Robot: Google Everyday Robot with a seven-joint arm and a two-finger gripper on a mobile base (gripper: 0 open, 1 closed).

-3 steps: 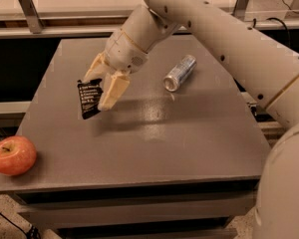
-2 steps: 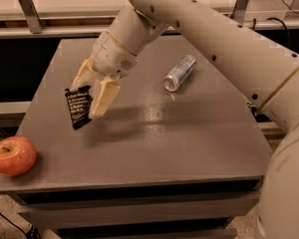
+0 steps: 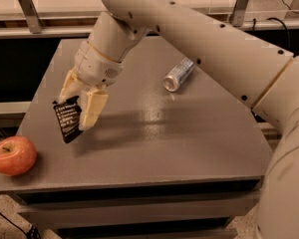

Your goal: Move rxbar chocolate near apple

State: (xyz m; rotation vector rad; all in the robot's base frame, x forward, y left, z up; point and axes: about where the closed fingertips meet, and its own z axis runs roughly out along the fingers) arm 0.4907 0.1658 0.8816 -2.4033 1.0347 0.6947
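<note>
My gripper [image 3: 77, 105] hangs over the left part of the grey table [image 3: 189, 133], its cream fingers [image 3: 92, 108] shut on the rxbar chocolate [image 3: 67, 119], a flat dark wrapper with rows of white text, held tilted just above the tabletop. The apple [image 3: 13, 155], red-orange with a short dark stem, sits at the table's front left corner, a short way down and left of the bar. The bar and the apple are apart.
A silver can [image 3: 178, 74] lies on its side at the table's back middle. My arm [image 3: 204, 39] spans from the right across the table. A rail and shelf [image 3: 35, 14] run behind the table. The table's front edge is just below the apple.
My gripper has carried the rxbar chocolate left and toward the front of the table, closer to the apple. The apple and the can have not moved.
</note>
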